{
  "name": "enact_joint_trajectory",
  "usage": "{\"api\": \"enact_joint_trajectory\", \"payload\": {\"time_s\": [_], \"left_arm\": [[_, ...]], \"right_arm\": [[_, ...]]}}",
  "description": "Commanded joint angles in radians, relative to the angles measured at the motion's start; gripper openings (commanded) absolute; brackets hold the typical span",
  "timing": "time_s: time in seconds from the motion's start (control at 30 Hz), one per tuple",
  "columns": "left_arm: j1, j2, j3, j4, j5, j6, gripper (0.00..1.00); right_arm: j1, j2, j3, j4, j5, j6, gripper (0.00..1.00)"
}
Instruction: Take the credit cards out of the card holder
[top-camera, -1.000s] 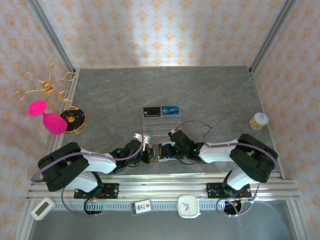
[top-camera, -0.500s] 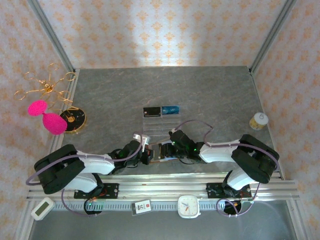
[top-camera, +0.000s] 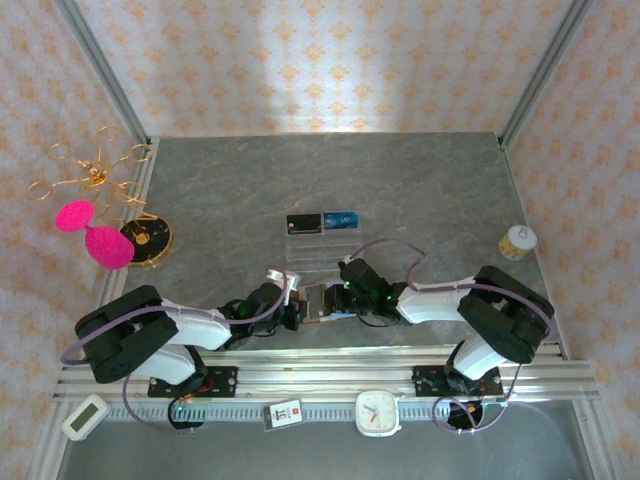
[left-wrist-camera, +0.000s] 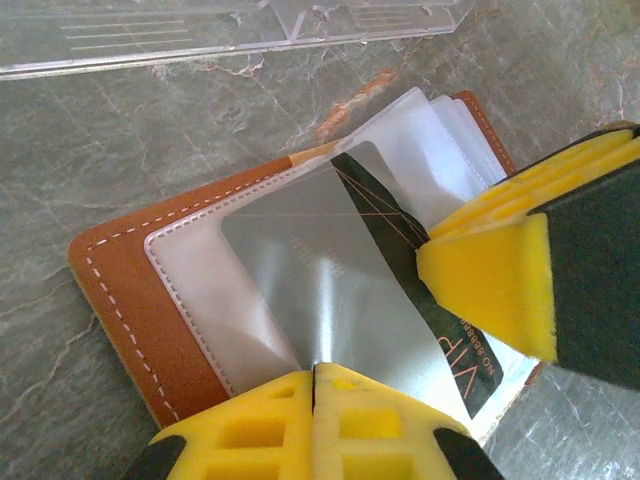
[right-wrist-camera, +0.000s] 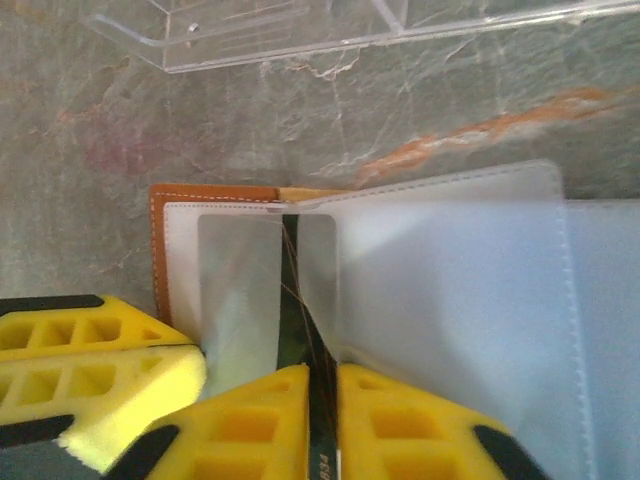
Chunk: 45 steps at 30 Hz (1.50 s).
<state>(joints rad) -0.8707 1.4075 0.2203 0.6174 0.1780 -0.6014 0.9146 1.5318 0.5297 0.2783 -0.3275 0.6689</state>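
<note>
Holder (left-wrist-camera: 110, 275) lies open and flat by the bench's (top-camera: 420, 190) near edge, about midway along it, between the two arms. The left gripper (left-wrist-camera: 313, 378), fingers pressed together, nips the holder's left end, as far as I can tell. The right gripper (right-wrist-camera: 322, 378) comes in from the other side, its fingers pinching the free edge of a dark, shiny card (left-wrist-camera: 330, 280) partly tucked in a clear pocket. The card's long axis runs away from the near edge, pocket to the left and fingers to the right. I'd reckon the pull goes straight rightward while the left arm anchors. Just beyond sits a clear tray (right-wrist-camera: 280, 35). At its far end, on it or just past it, lie a black card (top-camera: 303, 222) and a blue card (top-camera: 341, 220).
</note>
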Motion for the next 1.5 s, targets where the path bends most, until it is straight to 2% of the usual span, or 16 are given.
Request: {"api": "enact_joint_trajectory", "payload": {"time_s": [0.0, 0.03, 0.13, 0.4, 0.67, 1.13, 1.33, 1.43, 1.47], "left_arm": [[-0.007, 0.034, -0.028, -0.081, 0.033, -0.009, 0.0], [-0.007, 0.023, -0.03, -0.088, 0.032, -0.008, 0.0], [-0.005, 0.0, -0.03, -0.111, 0.027, -0.003, 0.0], [-0.002, -0.043, -0.028, -0.115, 0.024, 0.002, 0.0], [-0.014, -0.127, 0.034, -0.096, 0.065, 0.009, 0.0], [-0.032, 0.09, 0.068, -0.021, 0.072, 0.009, 0.0], [-0.031, 0.124, 0.055, -0.016, 0.099, 0.009, 0.0], [-0.032, 0.113, 0.048, -0.024, 0.102, 0.009, 0.0], [-0.032, 0.109, 0.045, -0.026, 0.103, 0.009, 0.0]], "right_arm": [[0.015, 0.008, -0.014, -0.016, 0.006, 0.006, 0.04], [0.015, -0.001, -0.019, -0.018, 0.015, 0.009, 0.0], [0.009, -0.044, -0.036, -0.031, 0.042, 0.032, 0.0], [-0.053, -0.143, -0.067, -0.13, -0.03, 0.051, 0.0], [-0.054, -0.141, -0.075, -0.113, -0.032, 0.05, 0.0], [-0.054, -0.124, -0.095, -0.048, -0.069, 0.036, 0.0], [-0.054, -0.095, -0.108, 0.02, -0.117, 0.035, 0.17], [-0.054, -0.072, -0.106, 0.037, -0.128, 0.034, 0.18], [-0.054, -0.068, -0.105, 0.034, -0.122, 0.035, 0.13]]}}
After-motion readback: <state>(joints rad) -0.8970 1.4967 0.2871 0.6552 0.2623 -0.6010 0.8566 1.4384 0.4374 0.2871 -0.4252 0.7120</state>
